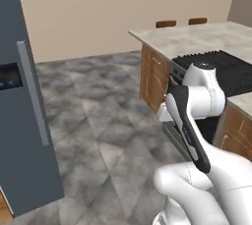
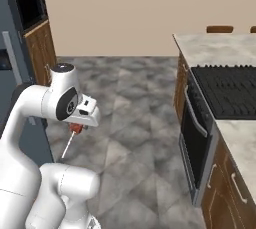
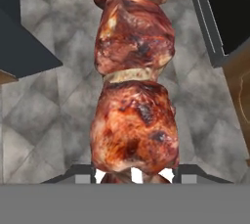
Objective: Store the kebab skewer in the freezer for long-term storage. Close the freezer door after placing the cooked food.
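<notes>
Jaws: clenched on the meat end of the kebab skewer [image 3: 133,96]; the 2 fingertips [image 3: 83,173] flank the lowest chunk in the hand view.
Gripper [image 2: 76,128]: hangs below the arm's white wrist, pointing down at the floor [image 2: 140,123].
Skewer: held in the air above the grey tiles; in the right base view its pale stick slants down and away from the red meat at the jaws.
Freezer [image 1: 22,121]: tall slate-grey unit at the left of the left base view, well apart from the gripper.
Freezer door [image 1: 15,135]: the panel door with the blue-lit display and long bar handle [image 1: 33,94]; whether it is ajar or shut I cannot tell from here.
Stove [image 2: 227,90]: black cooktop set in the counter on the right, with the oven front below.
Done: the skewer is picked up and lifted.
Left: carry it to the freezer, set it on a shelf inside, let go, then swing the door shut. By my judgement, well under half is finished.
</notes>
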Tool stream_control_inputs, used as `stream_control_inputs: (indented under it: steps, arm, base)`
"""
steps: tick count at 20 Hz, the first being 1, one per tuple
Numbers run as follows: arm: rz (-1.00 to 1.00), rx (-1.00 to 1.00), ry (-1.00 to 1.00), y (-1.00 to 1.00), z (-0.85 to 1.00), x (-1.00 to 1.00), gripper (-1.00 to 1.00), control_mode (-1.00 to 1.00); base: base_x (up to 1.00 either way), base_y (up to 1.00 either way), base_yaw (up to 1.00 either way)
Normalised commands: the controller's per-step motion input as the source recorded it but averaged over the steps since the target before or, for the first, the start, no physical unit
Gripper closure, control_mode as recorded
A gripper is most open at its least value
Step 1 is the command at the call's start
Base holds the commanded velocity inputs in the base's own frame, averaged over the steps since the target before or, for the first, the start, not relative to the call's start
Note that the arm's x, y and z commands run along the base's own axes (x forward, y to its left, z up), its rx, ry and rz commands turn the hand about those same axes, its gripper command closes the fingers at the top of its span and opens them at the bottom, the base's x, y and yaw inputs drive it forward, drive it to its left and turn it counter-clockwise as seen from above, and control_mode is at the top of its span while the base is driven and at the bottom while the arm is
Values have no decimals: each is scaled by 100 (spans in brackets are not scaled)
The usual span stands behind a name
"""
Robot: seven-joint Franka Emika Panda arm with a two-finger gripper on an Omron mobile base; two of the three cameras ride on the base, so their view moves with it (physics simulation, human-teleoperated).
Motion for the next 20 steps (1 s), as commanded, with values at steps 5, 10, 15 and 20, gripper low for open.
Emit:
stream_control_inputs:
  steps: [5, 10, 15, 20]
  arm:
    - [0, 0, 0, 0, 0, 0, 100, 100]
    - [0, 0, 0, 0, 0, 0, 100, 100]
    - [0, 0, 0, 0, 0, 0, 100, 100]
    - [0, 0, 0, 0, 0, 0, 100, 100]
  base:
    - [100, -9, 10]
    - [99, -11, 19]
    - [72, -28, 19]
    - [46, -41, 13]
